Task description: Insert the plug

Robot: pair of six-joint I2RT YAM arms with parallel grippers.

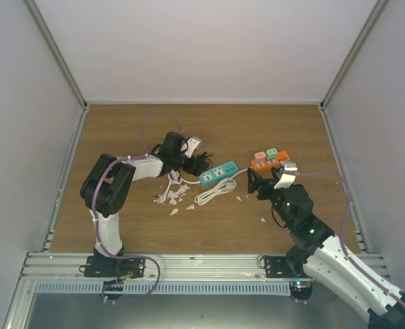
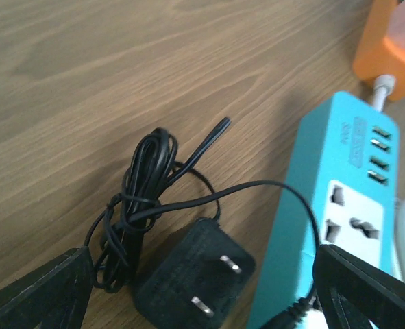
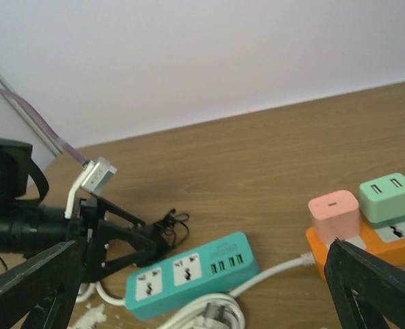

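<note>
The plug (image 2: pixel 188 277) is a black adapter lying on the wood with its two metal prongs up, right beside the teal power strip (image 2: pixel 339 205). Its black cord (image 2: pixel 139 199) is bundled just behind it. My left gripper (image 1: pixel 194 163) is open and low over the plug, one finger on each side and neither touching it. From the right wrist view the teal strip (image 3: pixel 188 274) shows two free sockets and a row of USB ports. My right gripper (image 1: pixel 260 179) hangs open with nothing in it, between the teal strip (image 1: pixel 218 173) and the orange strip (image 1: pixel 271 163).
The orange power strip (image 3: pixel 394 243) carries a pink adapter (image 3: pixel 334 212) and a green adapter (image 3: pixel 387 197). A coiled white cable (image 1: pixel 214 192) lies in front of the teal strip. White scraps (image 1: pixel 171 199) litter the wood near the left arm. Walls enclose the table.
</note>
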